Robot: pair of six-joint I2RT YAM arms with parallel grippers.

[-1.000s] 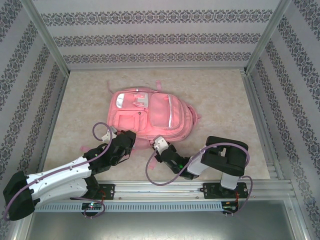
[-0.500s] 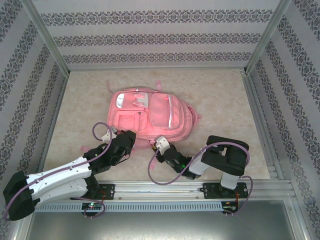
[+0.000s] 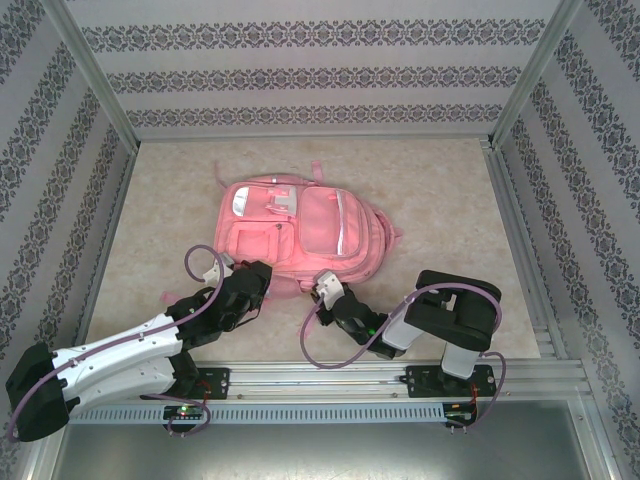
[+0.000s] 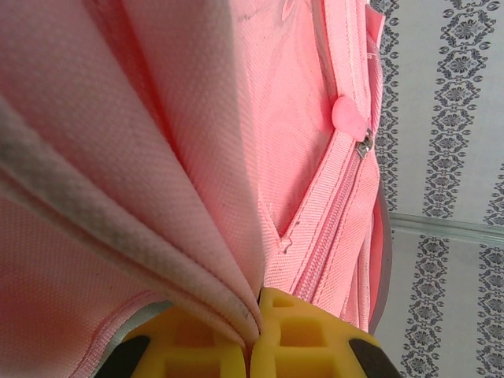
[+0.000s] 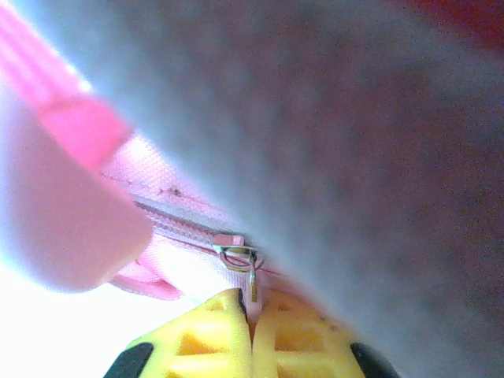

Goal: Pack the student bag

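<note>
The student bag [image 3: 300, 232], a big pink backpack with pale trim, lies flat mid-table. My left gripper [image 3: 262, 284] is at its near left edge. In the left wrist view that gripper [image 4: 258, 305] is shut on a fold of the bag's pink fabric [image 4: 197, 197], beside a zip with a round pink pull [image 4: 350, 118]. My right gripper [image 3: 320, 284] meets the bag's near edge. Up close, the right gripper [image 5: 250, 303] is shut on the metal pull tab [image 5: 252, 283] of a zip slider [image 5: 235, 250], and blurred bag fabric hides the rest.
Patterned walls and metal rails [image 3: 520, 250] enclose the beige tabletop [image 3: 440, 210]. Bare surface lies to the right of and behind the bag. A pink strap [image 5: 83, 130] hangs close to the right wrist camera.
The right gripper's jaws have closed on the zip's pull tab, and its arm has shifted slightly right. The left arm and the bag have stayed put.
</note>
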